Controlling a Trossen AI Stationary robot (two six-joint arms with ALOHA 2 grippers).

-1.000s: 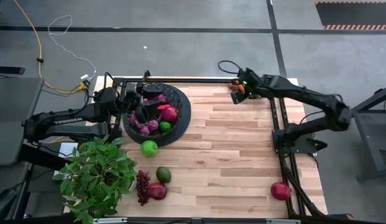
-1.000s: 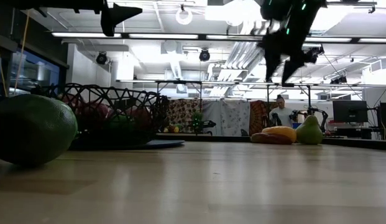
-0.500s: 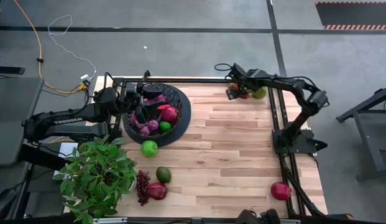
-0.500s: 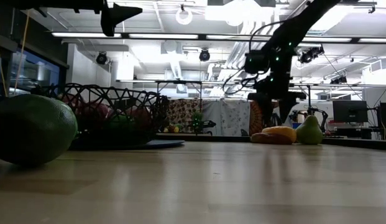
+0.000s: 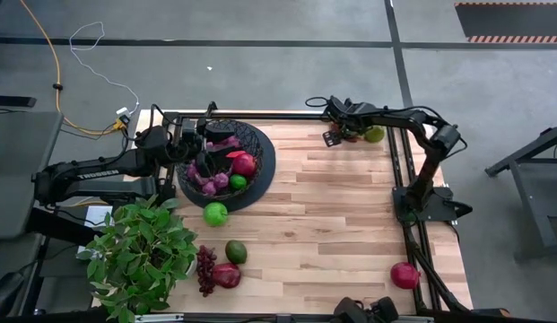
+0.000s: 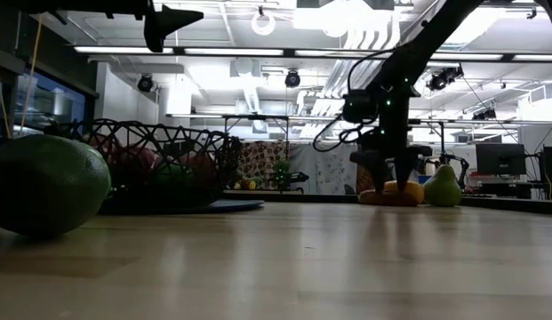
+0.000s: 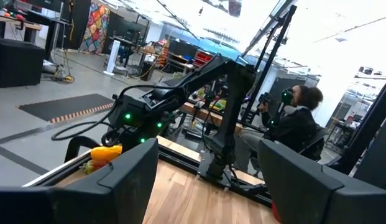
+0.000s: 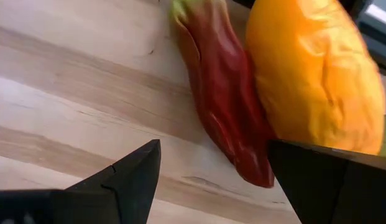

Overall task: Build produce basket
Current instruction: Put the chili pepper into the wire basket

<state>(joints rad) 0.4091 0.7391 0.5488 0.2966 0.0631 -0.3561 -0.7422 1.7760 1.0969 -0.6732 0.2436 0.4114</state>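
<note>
The basket, a black wire-mesh bowl, stands at the table's far left with purple bulbs, a pomegranate and a small green fruit inside. My left gripper hovers open over its left side. At the far right corner lie a red chili, a yellow-orange pepper and a green pear. My right gripper points steeply down just above the table there, open. One finger stands over bare wood beside the chili and the other over the pepper's near side. In the low view my right gripper hangs right at the pepper.
Loose produce lies near the front left: a green apple, an avocado, dark grapes and a pomegranate. Another pomegranate sits front right. A potted plant stands at the front left corner. A person sits beyond the table.
My right gripper has come down from high above the far right corner to just over the table at the chili and pepper, tipping to point more steeply down. Its fingers have stayed open. The produce has not moved.
</note>
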